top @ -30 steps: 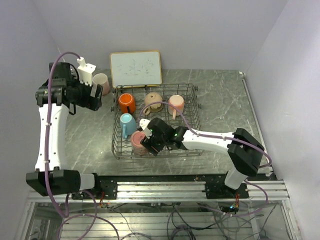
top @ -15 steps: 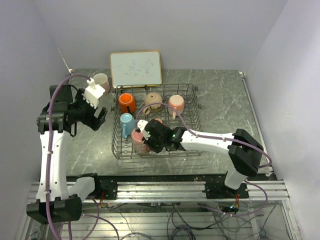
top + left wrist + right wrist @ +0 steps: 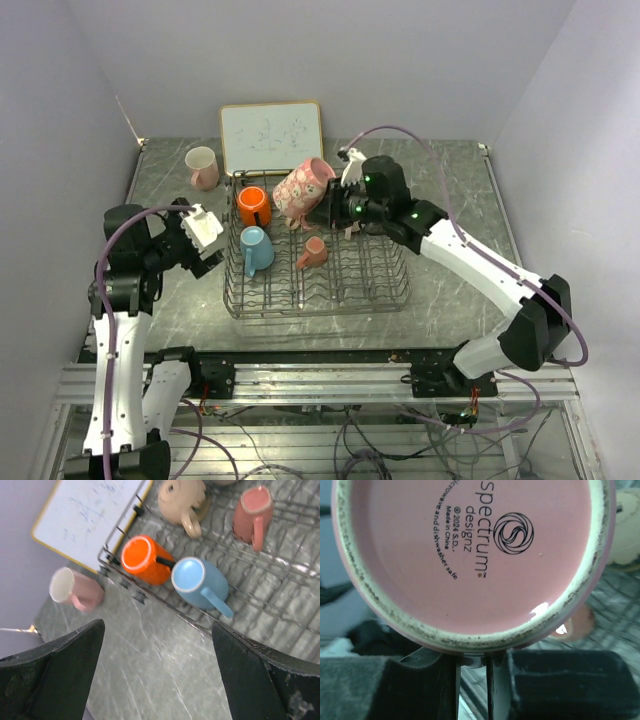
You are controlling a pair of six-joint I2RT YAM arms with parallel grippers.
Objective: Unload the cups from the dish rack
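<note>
One pink mug (image 3: 303,187) clamped in right pincer (image 3: 331,205), rack (image 3: 330,310) below it.
Reads as glazed ceramic: likely rigid, slick, chippable, lightish; grip handle or rim wall. Left pincer (image 3: 157,630) wide, empty.

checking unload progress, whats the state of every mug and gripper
speckled pink mug: lifted over dish rack, held
orange mug: in rack
light blue mug: in rack
tan mug: in rack
salmon mug: in rack
pale pink mug: on table
left gripper: open, empty
right gripper: shut on speckled pink mug
</note>
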